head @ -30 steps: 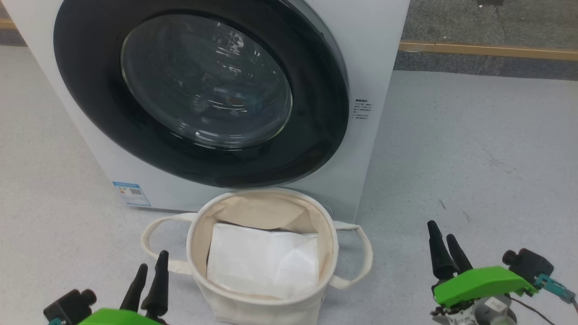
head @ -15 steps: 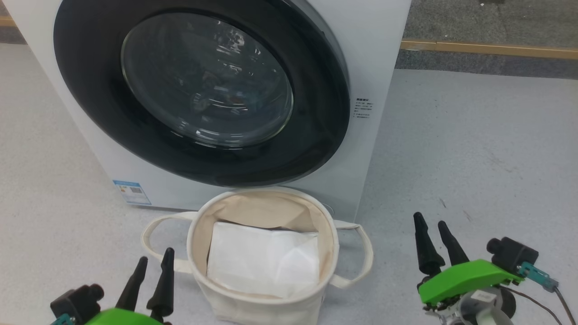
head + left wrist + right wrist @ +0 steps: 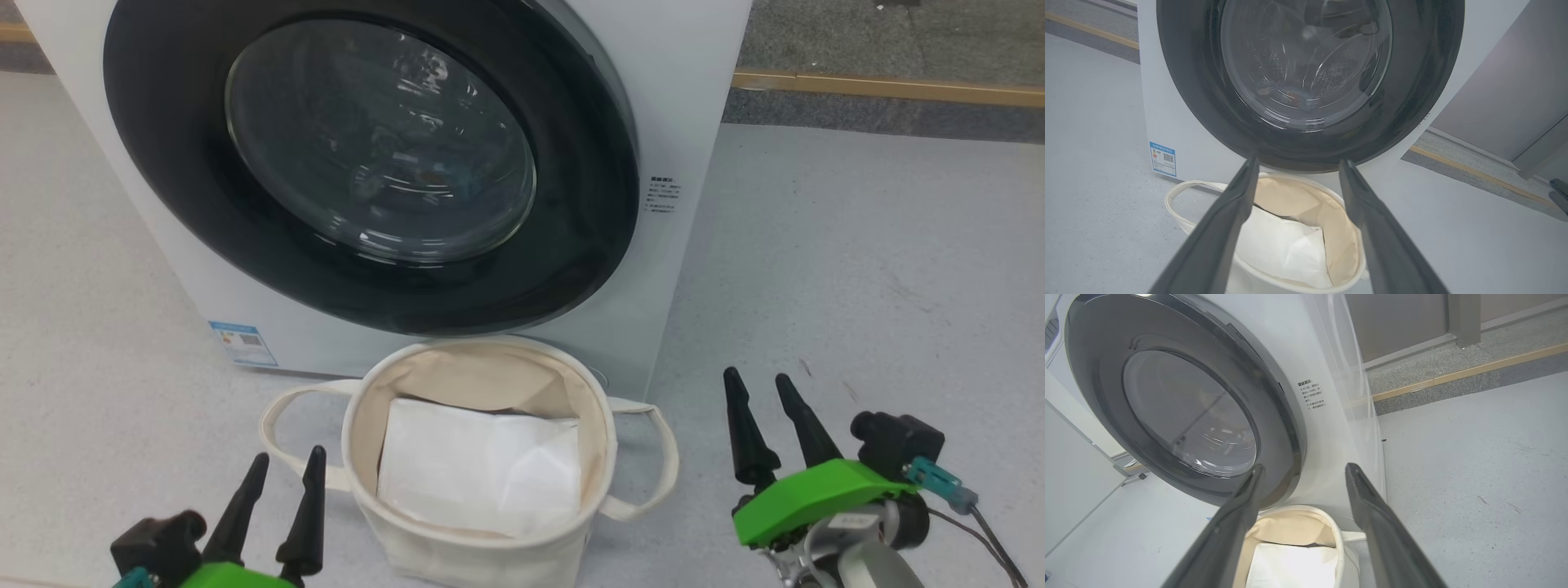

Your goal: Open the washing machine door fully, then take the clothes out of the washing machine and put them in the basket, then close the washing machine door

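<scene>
Blue label (image 3: 242,344) on washing machine (image 3: 682,98) — text illegible.

The right gripper (image 3: 1305,467) holds its two dark fingers spread and empty before the washing machine (image 3: 1306,347), whose washing machine door (image 3: 1188,416) lies shut, while the basket (image 3: 1331,526) with its white liner (image 3: 1294,563) stands on the grey floor (image 3: 1474,465) just beside the machine's front.

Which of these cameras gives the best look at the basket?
The head view: the basket shows nearly whole from above, with both loop handles and the white liner inside. In the left wrist view the left gripper reaches across it, fingers crossing its rim. The right wrist view catches part of its rim and liner.
</scene>
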